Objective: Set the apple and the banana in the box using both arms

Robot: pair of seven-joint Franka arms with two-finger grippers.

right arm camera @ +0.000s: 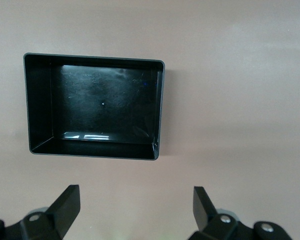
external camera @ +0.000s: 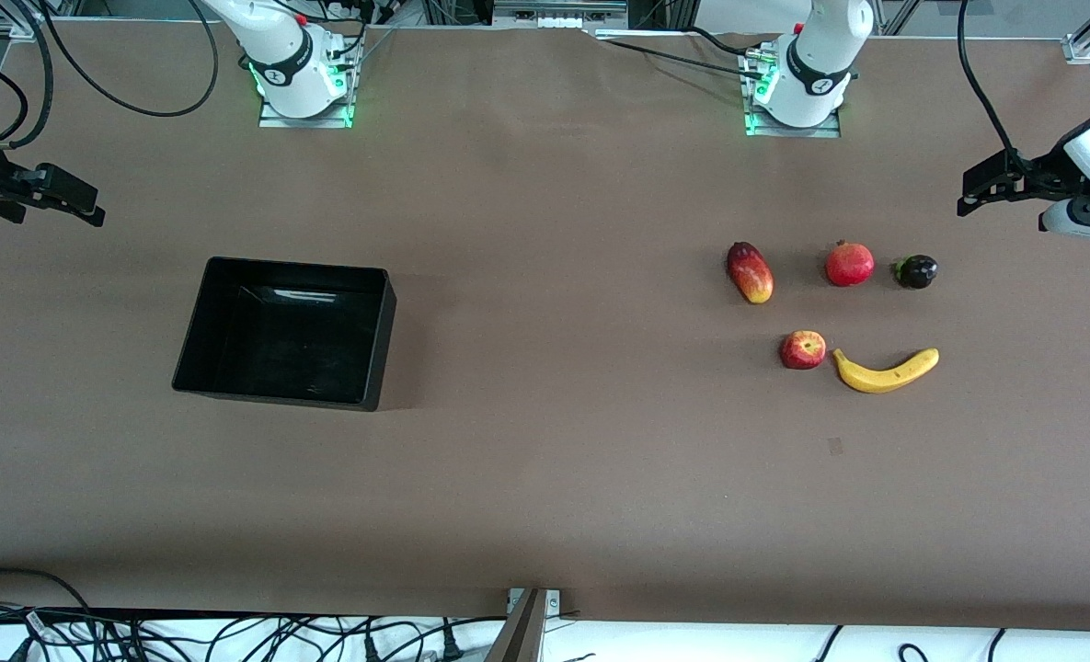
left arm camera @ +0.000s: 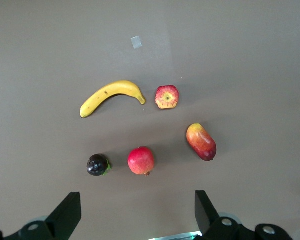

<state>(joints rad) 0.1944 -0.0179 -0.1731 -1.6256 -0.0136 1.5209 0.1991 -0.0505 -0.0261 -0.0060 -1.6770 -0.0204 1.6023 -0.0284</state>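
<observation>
The apple (external camera: 803,350) lies on the bench (external camera: 545,478) toward the left arm's end, with the banana (external camera: 885,370) just beside it, a narrow gap between the two; the banana's dark tip points at the apple, and the banana lies on the side toward the end edge of the bench. The banana lies flat, its curve bowed toward the front edge. Farther from the front camera runs a row of three other fruits: a mango (external camera: 750,272), a pomegranate (external camera: 849,264) and a small dark fruit (external camera: 916,271), each apart from its neighbours. A small pale patch (external camera: 835,446) marks the bench nearer the front edge than the banana.

The box (external camera: 287,332) sits toward the right arm's end, well apart from all the fruit, upright with its mouth up. Nothing lies in it; its glossy floor shows only reflections.

The left gripper (external camera: 970,195) hangs over the bench edge at the left arm's end, above the fruit group, its jaws spread wide and holding nothing. The right gripper (external camera: 96,213) hangs over the edge at the right arm's end, near the box, its jaws likewise released and bare. In each wrist view the fingers (left arm camera: 67,214) (right arm camera: 66,206) stand well apart.
</observation>
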